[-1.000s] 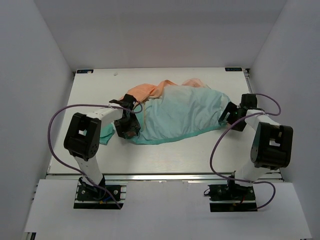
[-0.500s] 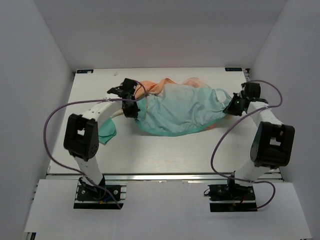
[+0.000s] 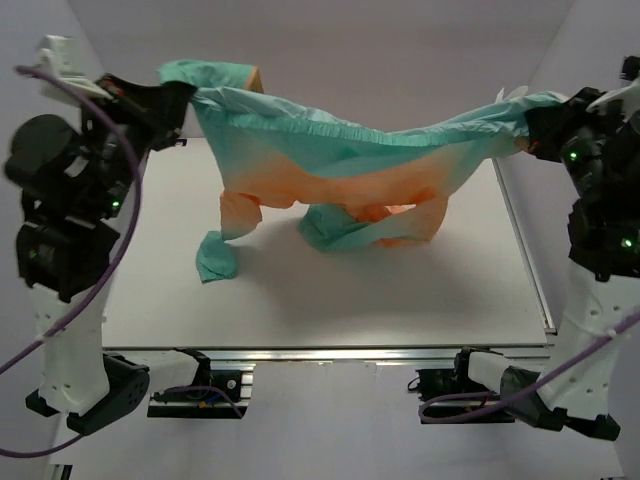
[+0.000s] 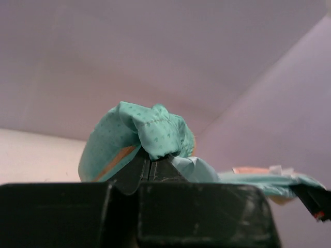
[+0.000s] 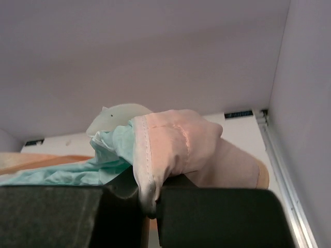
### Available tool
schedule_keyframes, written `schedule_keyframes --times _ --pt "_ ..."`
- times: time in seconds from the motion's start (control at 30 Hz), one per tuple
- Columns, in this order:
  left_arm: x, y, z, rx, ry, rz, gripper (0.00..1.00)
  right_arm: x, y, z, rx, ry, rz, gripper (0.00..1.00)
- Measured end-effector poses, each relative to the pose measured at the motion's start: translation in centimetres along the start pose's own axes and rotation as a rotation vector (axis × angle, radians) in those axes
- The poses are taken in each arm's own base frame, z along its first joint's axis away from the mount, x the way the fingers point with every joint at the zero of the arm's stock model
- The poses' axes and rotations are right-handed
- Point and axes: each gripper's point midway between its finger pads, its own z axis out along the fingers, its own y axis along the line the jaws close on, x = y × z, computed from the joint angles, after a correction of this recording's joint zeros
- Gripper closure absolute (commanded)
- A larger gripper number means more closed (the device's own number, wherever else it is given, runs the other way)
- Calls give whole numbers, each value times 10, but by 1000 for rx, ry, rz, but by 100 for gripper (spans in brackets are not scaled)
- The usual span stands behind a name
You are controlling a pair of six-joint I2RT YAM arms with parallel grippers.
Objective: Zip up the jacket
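At the upper left of the overhead view, the left claw [image 3: 172, 100] is raised high and pressed together on a bunched teal edge of the jacket [image 3: 340, 165]. The left wrist view shows cloth pinched between its fingers. Below, at left of centre, a teal sleeve end [image 3: 215, 262] rests on the white table [image 3: 330, 310]. Across the upper middle, the jacket hangs stretched between both arms like a hammock, teal along the top and peach-orange drooping toward the table. More teal and orange folds dangle at centre. No zipper can be made out. At the upper right, the right claw [image 3: 528, 128] is pinched shut on the opposite edge, with pale cloth wrapped over its fingers in the right wrist view.

Risks: the thin fabric looks likely to slip from either pinch if the arms pull further apart. The trailing sleeve could fold under the body when lowered, burying the zipper.
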Motion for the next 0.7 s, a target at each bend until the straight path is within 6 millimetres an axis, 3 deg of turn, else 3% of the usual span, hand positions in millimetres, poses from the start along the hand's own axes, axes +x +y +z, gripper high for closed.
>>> schedule_keyframes --times 0.07,0.13,0.2,0.3,0.4,0.5,0.63,0.7 --pt "-30 -12 -15 18 -79 -5 100 -24 7 -20 -2 -65 -19 100" --pt "-45 -14 -22 12 -127 -7 100 -44 12 -35 2 -123 -37 100" --pt "-49 -7 -20 -25 -151 -6 100 -55 14 -42 5 -160 -48 100" --pt "-33 11 -2 -94 -129 4 100 -50 13 -33 -3 -137 -51 100" --pt "9 38 39 -179 -41 33 100 -14 8 7 -49 -24 -40 100" --pt "61 69 97 -239 76 67 100 43 -1 69 -111 147 -7 100" --pt "155 141 186 -286 281 60 100 123 -16 166 -205 344 44 100" --pt "191 181 222 -294 367 22 100 150 -23 215 -222 390 56 100"
